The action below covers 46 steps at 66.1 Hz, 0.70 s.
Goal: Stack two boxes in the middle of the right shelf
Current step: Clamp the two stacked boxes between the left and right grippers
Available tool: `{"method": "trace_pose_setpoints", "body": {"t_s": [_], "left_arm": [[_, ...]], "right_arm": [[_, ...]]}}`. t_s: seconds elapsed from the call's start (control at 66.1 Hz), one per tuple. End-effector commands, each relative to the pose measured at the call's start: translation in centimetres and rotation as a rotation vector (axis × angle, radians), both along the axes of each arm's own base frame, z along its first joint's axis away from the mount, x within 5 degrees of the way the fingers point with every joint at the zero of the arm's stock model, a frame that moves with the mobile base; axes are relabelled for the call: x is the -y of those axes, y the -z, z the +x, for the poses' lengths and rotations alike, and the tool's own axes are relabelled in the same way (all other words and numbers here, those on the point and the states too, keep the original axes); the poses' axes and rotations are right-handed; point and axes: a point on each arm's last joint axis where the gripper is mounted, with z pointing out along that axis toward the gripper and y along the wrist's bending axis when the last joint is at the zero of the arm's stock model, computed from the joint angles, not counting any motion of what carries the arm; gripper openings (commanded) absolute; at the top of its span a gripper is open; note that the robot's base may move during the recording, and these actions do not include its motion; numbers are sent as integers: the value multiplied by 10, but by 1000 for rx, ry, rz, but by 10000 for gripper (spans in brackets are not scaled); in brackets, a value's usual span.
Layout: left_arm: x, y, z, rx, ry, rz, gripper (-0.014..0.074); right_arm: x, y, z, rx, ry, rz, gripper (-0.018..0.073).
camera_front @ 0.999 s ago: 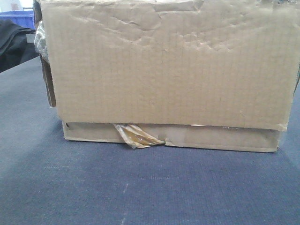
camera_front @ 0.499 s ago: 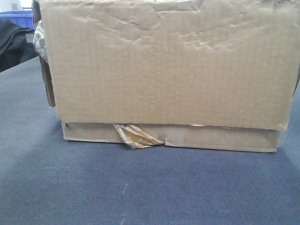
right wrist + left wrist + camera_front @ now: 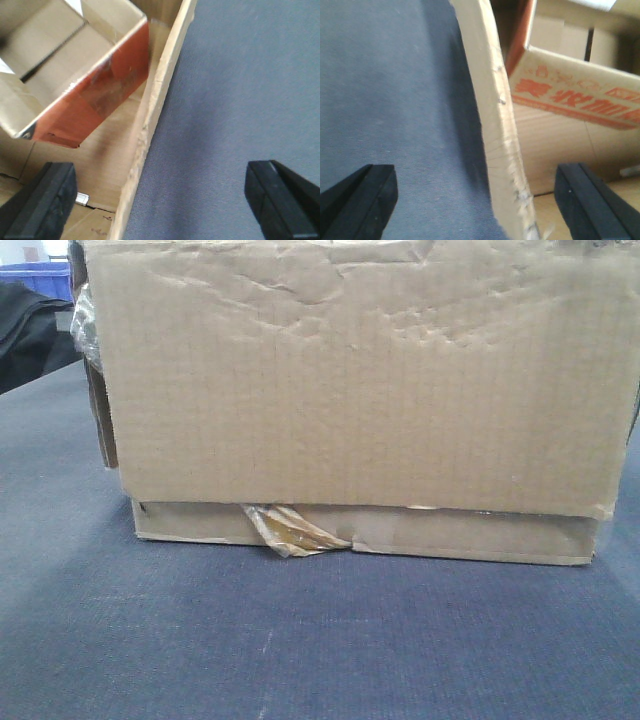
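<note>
The box [image 3: 350, 390] rests on the blue-grey cloth [image 3: 300, 650], unmoved over the last second (no shelf is in view). The left gripper [image 3: 475, 197] and right gripper [image 3: 160, 195] are both spread, each straddling one side wall without clamping it. Judgement: the lift has not begun.

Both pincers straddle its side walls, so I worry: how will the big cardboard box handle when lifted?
Its wall bows inside the open left pincer, so it will probably flex, not stay stiff. The big box has a dented face, suggesting soft board. The smaller box inside may add weight and slide.
</note>
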Motion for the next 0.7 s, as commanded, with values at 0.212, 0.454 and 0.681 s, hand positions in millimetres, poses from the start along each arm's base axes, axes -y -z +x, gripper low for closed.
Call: {"method": "trace_pose_setpoints", "body": {"t_s": [0.212, 0.454, 0.681], "left_arm": [[26, 36, 22, -99, 33, 15, 532], [30, 56, 34, -148, 23, 37, 532], [33, 68, 41, -179, 15, 49, 527]], "right_arm": [[-10, 33, 30, -106, -11, -17, 570], [-14, 52, 44, -167, 12, -21, 570], [-17, 67, 53, -208, 13, -32, 570]]}}
